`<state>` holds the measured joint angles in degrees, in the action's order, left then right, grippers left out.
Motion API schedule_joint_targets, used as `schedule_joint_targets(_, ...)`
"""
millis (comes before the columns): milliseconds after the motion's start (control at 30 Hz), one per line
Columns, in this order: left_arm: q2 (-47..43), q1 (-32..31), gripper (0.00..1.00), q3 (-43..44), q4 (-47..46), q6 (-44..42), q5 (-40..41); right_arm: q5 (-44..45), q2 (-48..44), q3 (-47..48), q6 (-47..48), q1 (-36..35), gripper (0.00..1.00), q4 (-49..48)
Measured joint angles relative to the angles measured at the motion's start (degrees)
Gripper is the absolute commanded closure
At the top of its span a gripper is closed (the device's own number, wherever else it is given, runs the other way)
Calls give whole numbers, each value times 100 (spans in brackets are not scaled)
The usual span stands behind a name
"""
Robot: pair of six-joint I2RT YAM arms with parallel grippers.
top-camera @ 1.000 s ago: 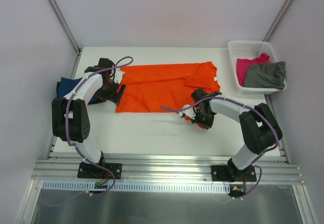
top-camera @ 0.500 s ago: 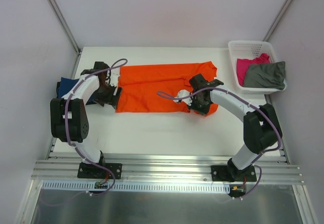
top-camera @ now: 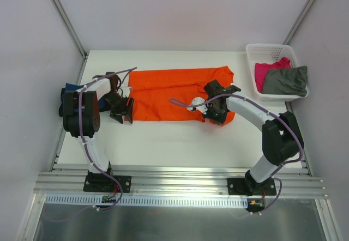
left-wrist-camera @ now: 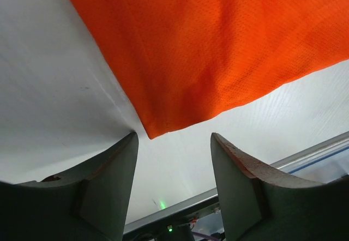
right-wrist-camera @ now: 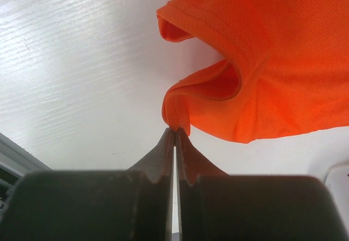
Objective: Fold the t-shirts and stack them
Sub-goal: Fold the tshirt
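Note:
The orange t-shirt [top-camera: 169, 94] lies spread flat in the middle of the table. My left gripper [top-camera: 124, 110] hovers open at its near-left corner; in the left wrist view that corner [left-wrist-camera: 150, 133] points down just above the gap between my fingers [left-wrist-camera: 109, 181], and nothing is gripped. My right gripper [top-camera: 214, 115] is shut on a bunched pinch of orange cloth [right-wrist-camera: 175, 122] at the shirt's near-right part, where the fabric curls over. The navy t-shirt [top-camera: 69, 95] sits at the table's left edge, mostly hidden behind my left arm.
A white lattice basket [top-camera: 267, 47] stands at the back right and holds the magenta pink t-shirt [top-camera: 270, 69] and the grey-olive t-shirt [top-camera: 286, 80]. The table's metal front rail [top-camera: 174, 175] runs along the near edge.
My right gripper carried its pinch of orange cloth back, away from the near edge, onto the shirt. My left gripper slid nearer along the shirt's left edge to the near-left corner, jaws narrowing slightly.

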<state>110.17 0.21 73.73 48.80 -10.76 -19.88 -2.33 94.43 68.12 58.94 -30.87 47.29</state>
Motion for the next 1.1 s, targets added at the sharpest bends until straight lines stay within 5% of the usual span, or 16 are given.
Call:
schedule_joint_targets(200,136,157,55,153,4,105,-214,-2,0,0,-24,2,99,0)
schedule_joint_targets(433,319,177,100,293,0,173,-286,-2,4,2,-42,2,99,-4)
schedule_joint_targets(1100,-518,433,100,949,275,114,-219,90,-192,310,-37,667,99,9)
